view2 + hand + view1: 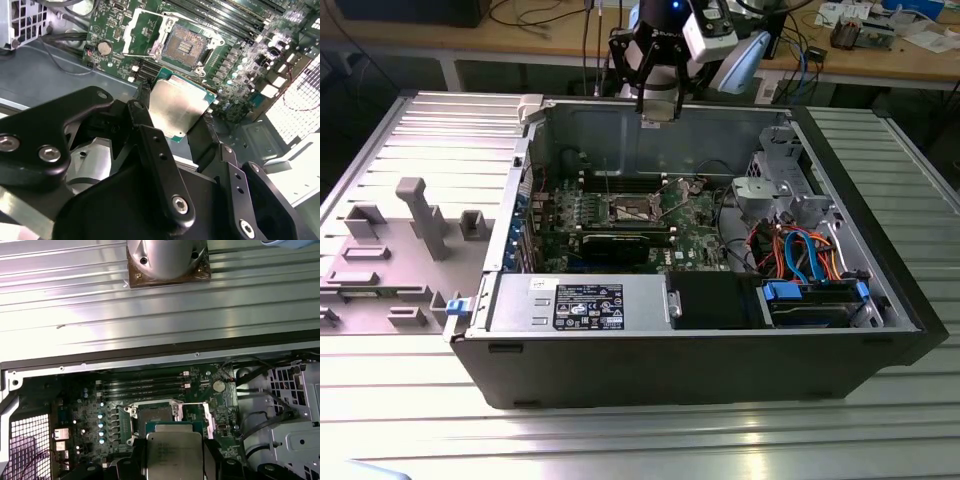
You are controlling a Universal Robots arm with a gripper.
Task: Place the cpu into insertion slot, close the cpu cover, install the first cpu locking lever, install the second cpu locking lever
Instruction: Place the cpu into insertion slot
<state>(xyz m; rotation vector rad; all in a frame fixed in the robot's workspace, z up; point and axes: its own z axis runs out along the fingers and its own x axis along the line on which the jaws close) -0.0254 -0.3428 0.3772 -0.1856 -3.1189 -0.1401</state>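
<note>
The cpu (177, 107) is gripped by its edges between the two black fingers (209, 131) of the end effector (175, 112). Its silver lid is turned away from the green motherboard (235, 55), and it is held in the air, clear of the board. Faint lines of print are seen on the lid in the first wrist view, but they cannot be made out.

The insertion slot (187, 45) is seen just beyond the held chip, with its dark pin field uncovered. The cpu cover (131, 30) is swung open and stands tilted up at one side of the slot. Long memory slots (142, 385) run beside the socket, and a round coin cell (218, 386) is seated near them.

In the exterior view the arm (660, 50) is seen over the far wall of the open computer case (670, 345), which rests on a ribbed metal worktop (620, 440). A black-and-white label (588, 305) is stuck on the power supply along the case's near side; its writing cannot be made out. Grey plastic fixtures (420, 215) are set out at the exterior view's left.
</note>
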